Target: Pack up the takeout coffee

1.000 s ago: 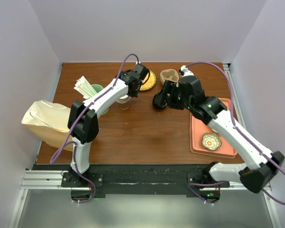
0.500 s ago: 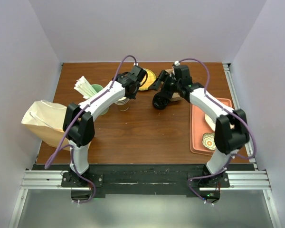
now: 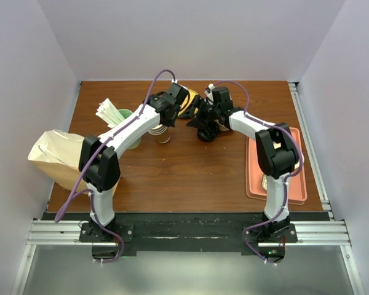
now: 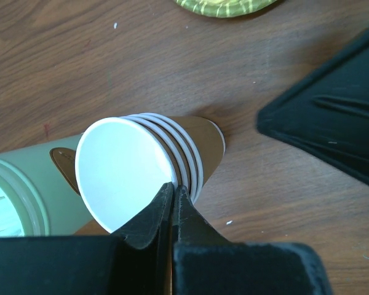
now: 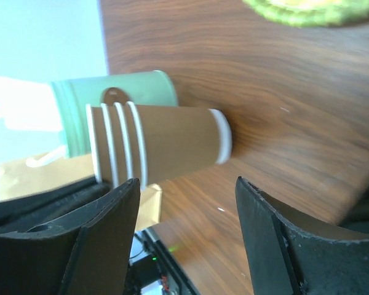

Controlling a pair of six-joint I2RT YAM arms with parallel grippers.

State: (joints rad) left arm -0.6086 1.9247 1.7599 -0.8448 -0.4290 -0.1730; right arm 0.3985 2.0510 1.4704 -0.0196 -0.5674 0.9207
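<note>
The left gripper (image 4: 173, 190) is reaching over the far middle of the table (image 3: 172, 172) and pinching its fingers together on the white rim of the top cup in the cup stack (image 4: 172, 153). One finger is lying over the cup's white inside and the other over the ringed outer rims. The stack, brown with white rims, is tilted and held up off the wood, touching or just beside the green cup (image 4: 24, 184), which is holding the white sticks (image 3: 109, 112). The right gripper (image 5: 186, 184) is hanging just right of the stack and pointing toward it. Its jaws are standing apart with nothing between them, and its wrist view is framing the stack side-on against the green cup. The coffee (image 3: 208, 132) is sitting on the table right of the stack, near it but not touching, directly under the right gripper and forearm. Only its dark lid is showing from above, and I cannot tell whether the gripper is touching it. The plate (image 4: 224, 6), yellow-green, is lying just beyond both grippers and is mostly covered by them in the top view. The bag (image 3: 55, 157) is lying open on its side at the table's left edge, well apart from the coffee. The tray (image 3: 295, 178) is resting along the right edge, with the right arm's elbow folding over it.
</note>
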